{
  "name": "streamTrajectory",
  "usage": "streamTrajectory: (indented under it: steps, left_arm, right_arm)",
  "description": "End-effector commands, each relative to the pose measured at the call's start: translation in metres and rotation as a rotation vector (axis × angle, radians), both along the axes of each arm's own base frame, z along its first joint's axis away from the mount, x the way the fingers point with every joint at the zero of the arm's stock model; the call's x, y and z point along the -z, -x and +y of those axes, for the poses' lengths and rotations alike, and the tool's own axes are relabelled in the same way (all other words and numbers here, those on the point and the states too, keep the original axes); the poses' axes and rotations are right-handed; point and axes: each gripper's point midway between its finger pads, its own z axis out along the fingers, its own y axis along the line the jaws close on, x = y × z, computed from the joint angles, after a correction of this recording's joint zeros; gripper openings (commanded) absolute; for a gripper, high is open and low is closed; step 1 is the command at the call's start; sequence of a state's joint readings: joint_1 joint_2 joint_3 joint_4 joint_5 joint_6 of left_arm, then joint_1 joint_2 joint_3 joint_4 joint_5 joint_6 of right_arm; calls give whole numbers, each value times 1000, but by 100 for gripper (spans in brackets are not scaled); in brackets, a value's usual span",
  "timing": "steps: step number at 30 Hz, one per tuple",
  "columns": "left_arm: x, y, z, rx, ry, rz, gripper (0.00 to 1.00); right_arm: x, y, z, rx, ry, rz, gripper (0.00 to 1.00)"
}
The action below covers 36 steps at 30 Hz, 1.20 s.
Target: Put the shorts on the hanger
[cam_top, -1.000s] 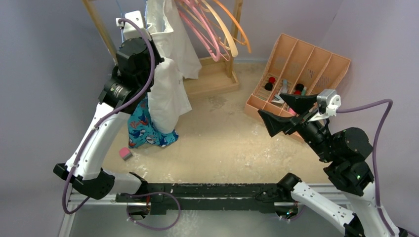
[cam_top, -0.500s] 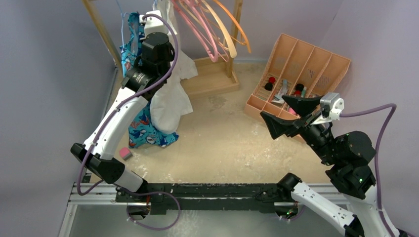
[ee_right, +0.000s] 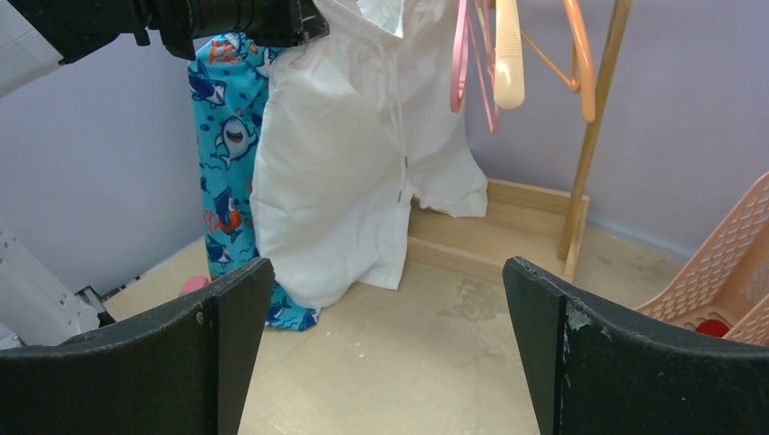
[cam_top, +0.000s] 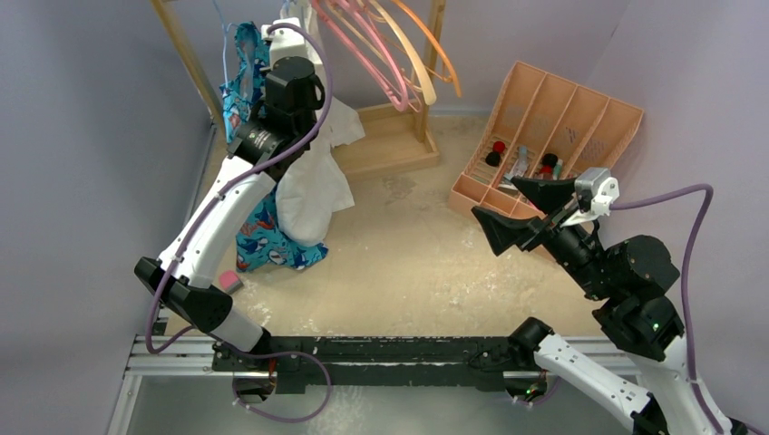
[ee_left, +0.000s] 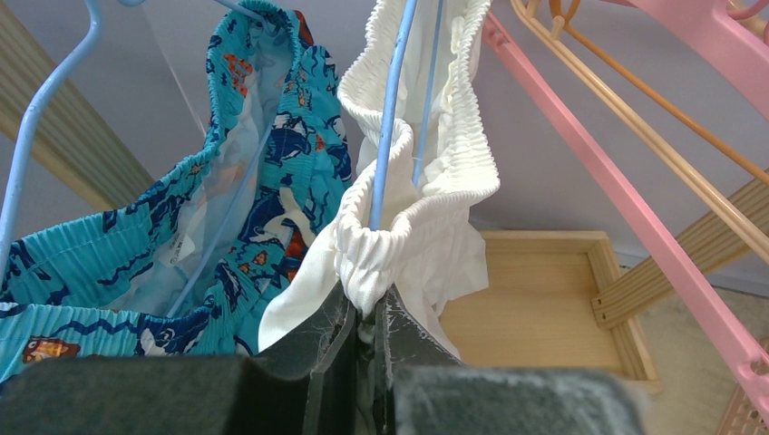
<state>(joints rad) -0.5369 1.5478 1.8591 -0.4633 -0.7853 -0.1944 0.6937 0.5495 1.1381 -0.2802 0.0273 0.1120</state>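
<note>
While the left pincer (ee_left: 363, 349) pinches the shorts (ee_left: 413, 213), shark-print shorts (ee_left: 231, 195) crowd beside; right pincer (ee_right: 385, 340) gapes.

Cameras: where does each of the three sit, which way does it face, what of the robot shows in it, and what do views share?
Top external: above and behind the bases, looking down on the table; both arms show.
Left wrist: on the raised left arm, looking forward and somewhat down past the left gripper, shut on the shorts waistband, threaded by the hanger.
Right wrist: low at the right, facing the rack; the open right gripper frames it.
Shared: all three show the shorts and the shark-print garment.
</note>
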Motion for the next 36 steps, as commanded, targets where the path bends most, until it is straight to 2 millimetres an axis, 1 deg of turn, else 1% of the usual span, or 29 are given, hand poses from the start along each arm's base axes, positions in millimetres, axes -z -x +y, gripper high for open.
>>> streamTrajectory:
  steps: [1,2,7,10,14,18,21,22,27,30,34,36]
  left_arm:
    - [-37,5,3,5,61,-91,7]
    - [-38,6,3,9,65,-92,14]
    - [-41,12,4,20,76,-94,33]
    - [-44,18,4,42,88,-93,39]
    - [-50,32,1,100,119,-94,48]
    - [-58,52,0,170,160,-106,53]
    - [-61,72,0,234,181,-108,58]
    - [-58,78,0,251,185,-98,59]
    - [-56,115,2,344,223,-91,62]
    - [-55,135,5,384,258,-100,63]
    - [-44,155,13,387,298,-94,65]
    - [-33,163,15,393,308,-73,65]
  right_arm:
    - [-5,3,5,-31,-21,-11,99]
    - [-4,3,5,-32,-19,-8,99]
    - [-3,4,6,-36,-25,-1,99]
    - [0,3,7,-40,-23,0,99]
    - [11,-2,10,-33,-9,26,99]
    - [20,-9,13,-20,-8,66,99]
    - [20,-14,12,6,-33,94,99]
    - [20,-17,10,28,-53,111,99]
    - [21,-39,-3,177,-138,224,99]
    - [18,-48,-2,220,-171,271,99]
    - [9,-57,-2,259,-224,309,99]
    - [8,-61,-6,296,-246,321,99]
